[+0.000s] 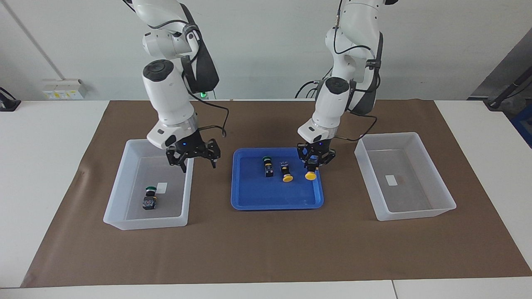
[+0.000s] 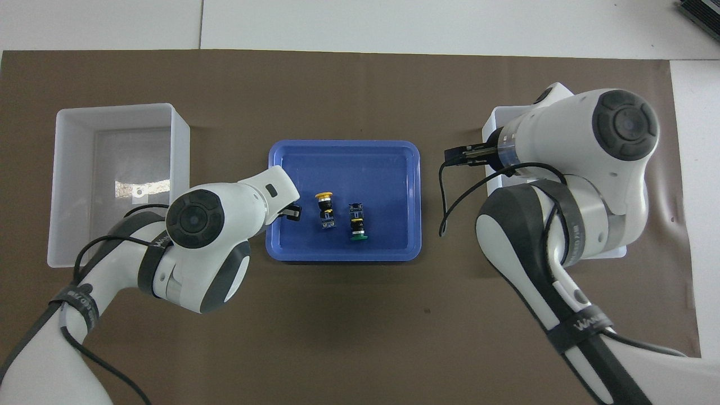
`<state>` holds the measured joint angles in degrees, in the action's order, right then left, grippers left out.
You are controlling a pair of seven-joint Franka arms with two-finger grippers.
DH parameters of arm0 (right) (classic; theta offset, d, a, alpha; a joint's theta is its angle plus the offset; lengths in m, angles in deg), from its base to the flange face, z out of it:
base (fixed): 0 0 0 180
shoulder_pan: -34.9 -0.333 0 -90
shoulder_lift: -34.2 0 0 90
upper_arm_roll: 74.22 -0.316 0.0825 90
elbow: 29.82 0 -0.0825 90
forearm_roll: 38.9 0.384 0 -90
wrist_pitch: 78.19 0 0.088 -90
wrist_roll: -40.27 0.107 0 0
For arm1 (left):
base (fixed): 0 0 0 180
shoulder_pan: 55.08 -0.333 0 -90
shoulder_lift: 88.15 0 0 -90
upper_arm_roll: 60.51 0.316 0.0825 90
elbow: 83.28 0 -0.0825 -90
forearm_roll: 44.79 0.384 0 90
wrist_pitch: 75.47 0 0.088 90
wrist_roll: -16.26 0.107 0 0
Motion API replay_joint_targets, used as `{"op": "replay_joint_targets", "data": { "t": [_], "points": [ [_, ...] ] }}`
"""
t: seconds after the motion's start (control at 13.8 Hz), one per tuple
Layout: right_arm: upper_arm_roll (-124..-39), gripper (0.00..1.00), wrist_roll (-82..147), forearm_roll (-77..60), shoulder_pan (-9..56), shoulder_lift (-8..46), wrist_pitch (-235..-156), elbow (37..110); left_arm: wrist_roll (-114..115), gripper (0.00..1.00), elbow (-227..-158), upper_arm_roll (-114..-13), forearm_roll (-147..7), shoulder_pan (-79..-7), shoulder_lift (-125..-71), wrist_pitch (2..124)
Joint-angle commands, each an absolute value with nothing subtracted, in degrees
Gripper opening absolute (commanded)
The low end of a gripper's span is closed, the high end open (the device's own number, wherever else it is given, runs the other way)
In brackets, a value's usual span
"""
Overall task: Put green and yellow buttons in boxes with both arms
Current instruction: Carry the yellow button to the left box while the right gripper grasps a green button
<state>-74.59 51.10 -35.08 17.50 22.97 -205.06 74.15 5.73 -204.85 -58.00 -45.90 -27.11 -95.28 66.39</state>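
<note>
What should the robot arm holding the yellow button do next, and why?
Probably carry it over to the empty box. The left pincer is shut on a yellow button, lifted just above the blue tray, and that box at its end holds nothing yet. The right pincer hangs open, its green button already dropped.

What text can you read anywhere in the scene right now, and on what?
"WAN", then cut off: right-arm strap.
Left-arm strap: white lettering, too blurred to read.
Box labels: no text that can be made out.
Wall plate: markings too small to read.
</note>
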Motion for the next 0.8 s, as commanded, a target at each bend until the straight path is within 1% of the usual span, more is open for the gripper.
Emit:
{"op": "replay_joint_targets", "data": {
  "t": [0.0,0.29,0.43,0.58,0.72],
  "points": [
    [-74.66,1.0,55.02,-33.98,13.04,20.24,-210.96,76.08,6.33,0.0,-198.61,-58.32,-46.11,-32.12,-94.39,59.36],
    [-74.57,1.0,61.36,-33.98,6.26,16.01,-219.23,77.67,11.4,0.0,-193.86,-58.4,-45.94,-42.3,-96.76,60.4],
    [-74.57,1.0,61.45,-34.07,3.88,14.0,-220.47,77.85,15.45,0.0,-192.1,-58.49,-46.37,-46.7,-97.64,60.67],
    [-74.57,1.0,61.45,-34.24,2.38,12.06,-221.88,78.11,19.4,0.0,-192.35,-58.76,-46.64,-50.32,-97.91,61.8],
    [-74.57,1.0,61.01,-34.94,1.77,11.44,-221.89,78.64,23.54,0.0,-192.79,-58.76,-46.9,-52.95,-98.52,62.34]
  ]
}}
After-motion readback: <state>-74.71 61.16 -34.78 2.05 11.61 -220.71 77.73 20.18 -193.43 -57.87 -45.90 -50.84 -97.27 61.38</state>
